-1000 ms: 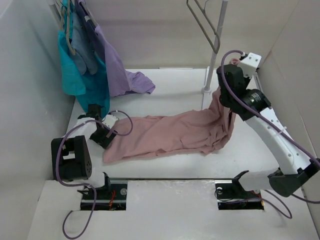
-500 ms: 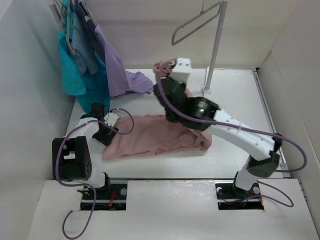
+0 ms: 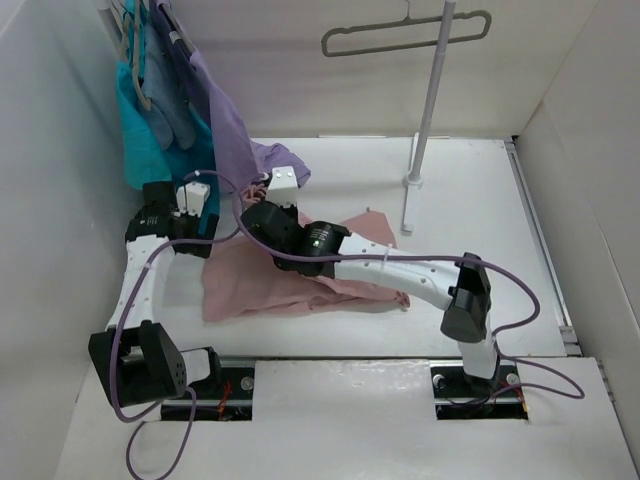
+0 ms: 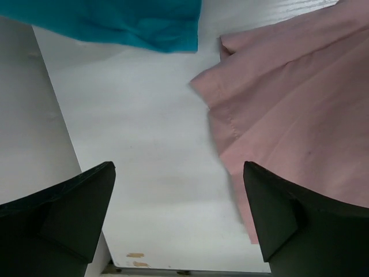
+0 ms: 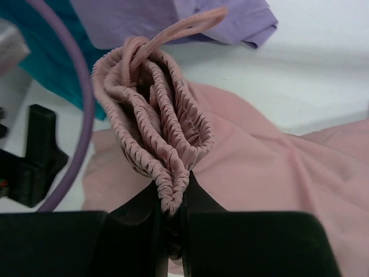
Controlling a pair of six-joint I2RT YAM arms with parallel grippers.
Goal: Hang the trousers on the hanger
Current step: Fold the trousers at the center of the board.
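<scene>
The dusty-pink trousers (image 3: 300, 275) lie folded over on themselves in the middle of the table. My right gripper (image 3: 258, 212) reaches across them to the left. In the right wrist view it (image 5: 173, 199) is shut on the gathered waistband (image 5: 158, 115), with a drawstring loop (image 5: 184, 26) sticking up. My left gripper (image 3: 197, 240) hovers at the trousers' left edge. In its wrist view it (image 4: 179, 170) is open and empty above bare table, with the trouser edge (image 4: 288, 115) to its right. The bare grey hanger (image 3: 405, 33) hangs high on the pole (image 3: 430, 100).
Teal (image 3: 150, 140), blue-grey and lavender (image 3: 235, 140) clothes hang on a rail at the back left, the lavender one trailing onto the table. The pole's foot (image 3: 412, 180) stands behind the trousers. White walls close in the left, back and right sides.
My right arm swung from beside the pole to the left, carrying the waistband over the legs and folding the trousers. My left gripper lifted off the leg end. The hanger has turned on the pole.
</scene>
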